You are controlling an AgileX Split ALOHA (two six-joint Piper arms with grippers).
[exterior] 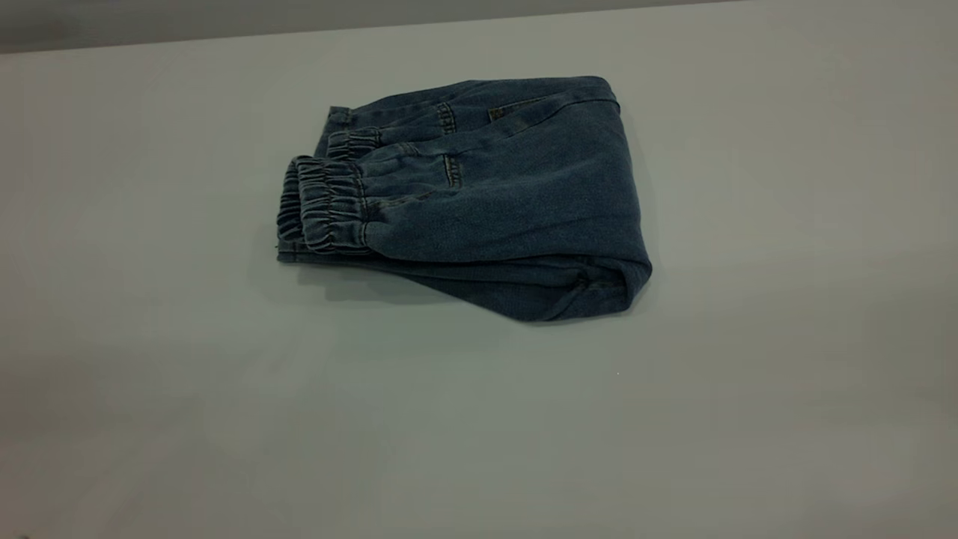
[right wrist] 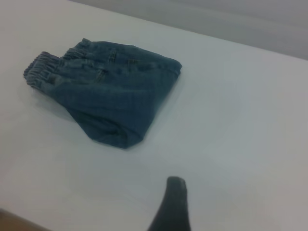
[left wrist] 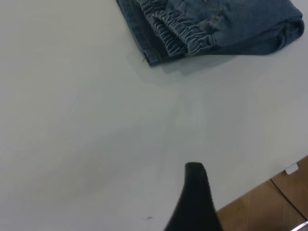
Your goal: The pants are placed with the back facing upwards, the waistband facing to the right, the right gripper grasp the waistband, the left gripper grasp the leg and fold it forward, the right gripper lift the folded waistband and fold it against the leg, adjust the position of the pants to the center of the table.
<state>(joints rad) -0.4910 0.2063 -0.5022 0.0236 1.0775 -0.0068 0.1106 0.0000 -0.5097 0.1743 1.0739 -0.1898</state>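
Note:
The pants [exterior: 486, 202] lie folded into a compact blue denim bundle on the white table [exterior: 479, 419], a little behind its middle. The ruched waistband [exterior: 322, 206] rests on top at the bundle's left end, and a rounded fold forms the right end. Two back pockets show on the upper layer. The printed leg is hidden under the folded layers. Neither gripper appears in the exterior view. The left gripper [left wrist: 195, 202] hovers over bare table, well short of the pants [left wrist: 216, 24]. The right gripper [right wrist: 174, 204] is likewise apart from the pants [right wrist: 115, 101], holding nothing.
A grey wall [exterior: 224, 22] runs behind the table's far edge. In the left wrist view the table's near edge [left wrist: 260, 185] borders brown wooden flooring [left wrist: 269, 207]. Bare tabletop surrounds the pants on all sides.

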